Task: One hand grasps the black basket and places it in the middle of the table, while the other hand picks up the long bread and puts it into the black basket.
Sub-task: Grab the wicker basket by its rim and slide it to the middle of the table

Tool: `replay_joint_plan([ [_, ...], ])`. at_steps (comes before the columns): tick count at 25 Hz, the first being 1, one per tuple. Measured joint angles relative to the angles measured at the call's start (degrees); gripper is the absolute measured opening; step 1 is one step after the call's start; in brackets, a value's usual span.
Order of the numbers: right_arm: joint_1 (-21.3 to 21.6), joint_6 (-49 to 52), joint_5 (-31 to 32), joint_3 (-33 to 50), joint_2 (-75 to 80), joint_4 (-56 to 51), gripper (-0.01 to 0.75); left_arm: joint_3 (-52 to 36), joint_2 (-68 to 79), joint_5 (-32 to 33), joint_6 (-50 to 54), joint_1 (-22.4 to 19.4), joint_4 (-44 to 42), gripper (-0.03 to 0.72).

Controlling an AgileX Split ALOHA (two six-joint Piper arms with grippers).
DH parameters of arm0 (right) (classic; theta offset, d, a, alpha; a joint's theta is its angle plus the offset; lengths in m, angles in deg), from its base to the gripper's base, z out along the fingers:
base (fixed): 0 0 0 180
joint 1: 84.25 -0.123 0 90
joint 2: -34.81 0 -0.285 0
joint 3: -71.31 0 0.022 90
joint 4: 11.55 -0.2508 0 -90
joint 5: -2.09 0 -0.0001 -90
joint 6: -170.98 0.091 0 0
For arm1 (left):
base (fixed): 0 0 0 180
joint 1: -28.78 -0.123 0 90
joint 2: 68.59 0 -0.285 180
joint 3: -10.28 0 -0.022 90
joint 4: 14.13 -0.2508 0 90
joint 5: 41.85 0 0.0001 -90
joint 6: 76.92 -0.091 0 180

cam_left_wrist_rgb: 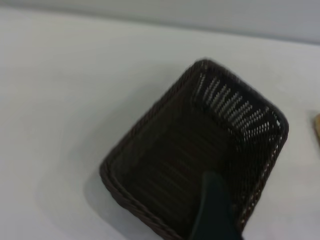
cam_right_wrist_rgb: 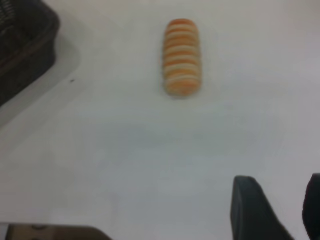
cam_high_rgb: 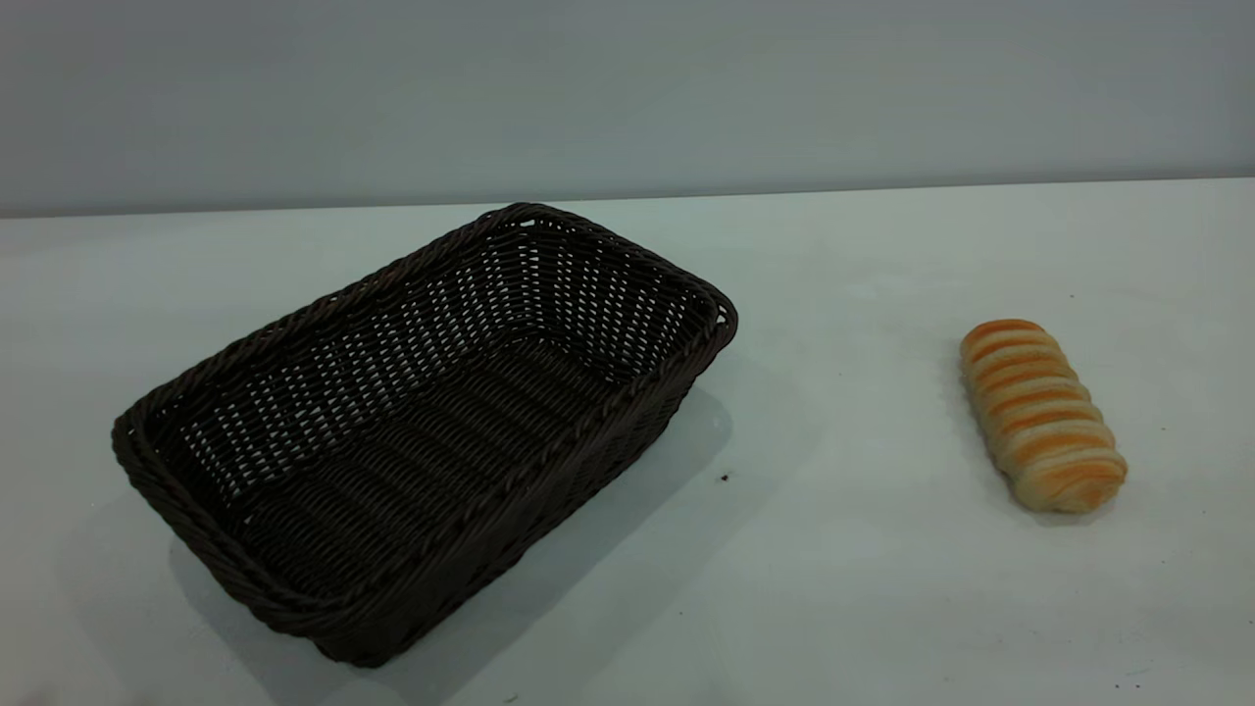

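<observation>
Left gripper point(cam_left_wrist_rgb: 216, 210) cut off by wrist-view edge; long bread point(cam_left_wrist_rgb: 317, 126) barely visible there; black basket point(cam_right_wrist_rgb: 22, 45) cropped.

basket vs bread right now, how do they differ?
Size: the black basket is far bigger than the long bread. Look: the basket is dark openwork wicker; the bread is golden-orange with pale stripes. Place: in the exterior view the basket sits left of centre, the bread far right. State: the basket is empty, the bread outside it. Both rest on the white table, ungrasped.

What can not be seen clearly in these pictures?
- Left gripper: left wrist view shows one dark finger above the black basket; the edge cuts off the rest.
- Right gripper: frame edge crops its open fingers.
- Both arms: outside the exterior view.
- Long bread: a sliver at the left wrist view's edge.
</observation>
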State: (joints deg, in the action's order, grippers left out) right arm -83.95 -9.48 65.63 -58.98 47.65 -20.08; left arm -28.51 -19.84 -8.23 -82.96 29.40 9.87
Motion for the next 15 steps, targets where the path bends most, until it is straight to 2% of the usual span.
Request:
replay_joint_plan([
  [3, -1.47, 0.04, -0.06, 0.0, 0.0, 0.0, 0.239, 0.26, 6.1, -3.18, 3.11, 0.0, 3.93, 0.584],
  [9, -1.52, 0.04, -0.06, 0.0, 0.0, 0.0, 0.239, 0.28, 15.17, -12.5, 7.95, 0.0, 15.05, 0.583],
  [12, -1.52, 0.07, -0.06, 0.0, 0.0, 0.0, 0.239, 0.28, 19.15, -12.9, 7.83, 0.0, 16.33, 0.582],
  [15, -1.52, 0.11, -0.06, 0.0, 0.0, 0.0, 0.239, 0.32, 23.63, -10.37, 3.21, 0.0, 16.54, 0.58],
])
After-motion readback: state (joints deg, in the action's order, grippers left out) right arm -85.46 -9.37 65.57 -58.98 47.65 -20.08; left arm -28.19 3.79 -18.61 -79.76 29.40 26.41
